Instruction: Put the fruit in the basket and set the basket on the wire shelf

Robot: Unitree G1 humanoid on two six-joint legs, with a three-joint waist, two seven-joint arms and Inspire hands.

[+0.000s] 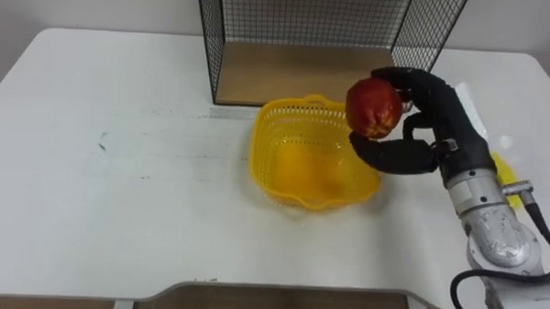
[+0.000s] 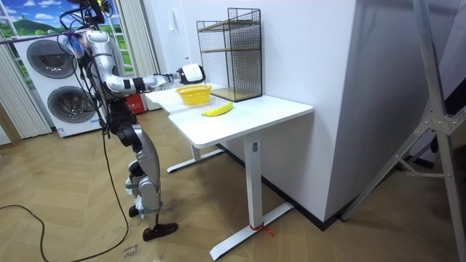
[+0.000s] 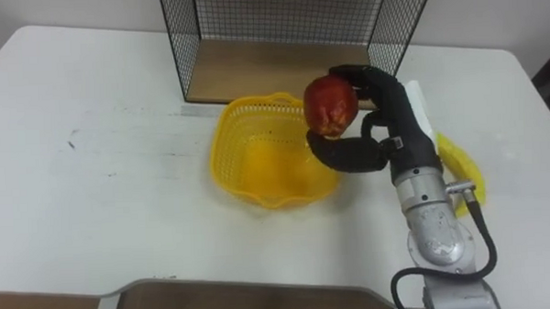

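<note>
My right hand (image 1: pixel 429 112) (image 3: pixel 389 123) is shut on a red apple (image 1: pixel 374 107) (image 3: pixel 329 105), holding it just above the right rim of the yellow basket (image 1: pixel 304 153) (image 3: pixel 266 159). The basket stands on the white table (image 1: pixel 120 178) in front of the black wire shelf (image 1: pixel 326 33) (image 3: pixel 289 26), which has a wooden floor. A yellow banana (image 1: pixel 505 169) (image 3: pixel 459 162) lies on the table behind my right wrist, partly hidden by it. In the room view I stand at the table's long front side with the basket (image 2: pixel 193 94) and the banana (image 2: pixel 217 110) before me.
The left half of the table is bare apart from a small dark mark (image 1: pixel 102 139). The table's front edge (image 1: pixel 261 288) runs close below. In the room view, washing machines (image 2: pixel 54 87) stand behind me and a white wall panel (image 2: pixel 393 87) to the room view's right.
</note>
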